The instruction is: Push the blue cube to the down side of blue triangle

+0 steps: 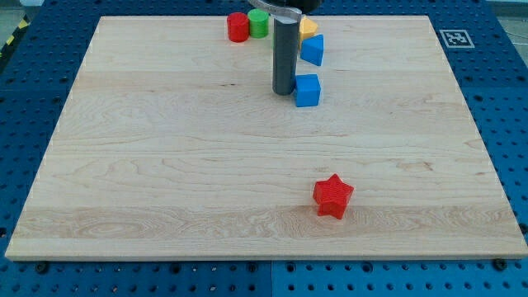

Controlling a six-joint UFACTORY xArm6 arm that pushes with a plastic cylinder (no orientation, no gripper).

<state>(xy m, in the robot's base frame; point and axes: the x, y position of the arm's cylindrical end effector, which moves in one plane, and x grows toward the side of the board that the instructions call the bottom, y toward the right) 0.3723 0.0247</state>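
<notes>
The blue cube (308, 90) sits on the wooden board in the upper middle of the view. The blue triangle (313, 50) lies just above it, a small gap between them. My tip (285, 91) stands right beside the cube's left face, touching or nearly touching it. The dark rod rises from there to the view's top edge.
A yellow block (308, 28) sits just above the blue triangle, partly behind the rod. A red cylinder (238, 26) and a green cylinder (259, 23) stand side by side at the top. A red star (332, 196) lies at the lower right. The board (165, 165) rests on a blue perforated table.
</notes>
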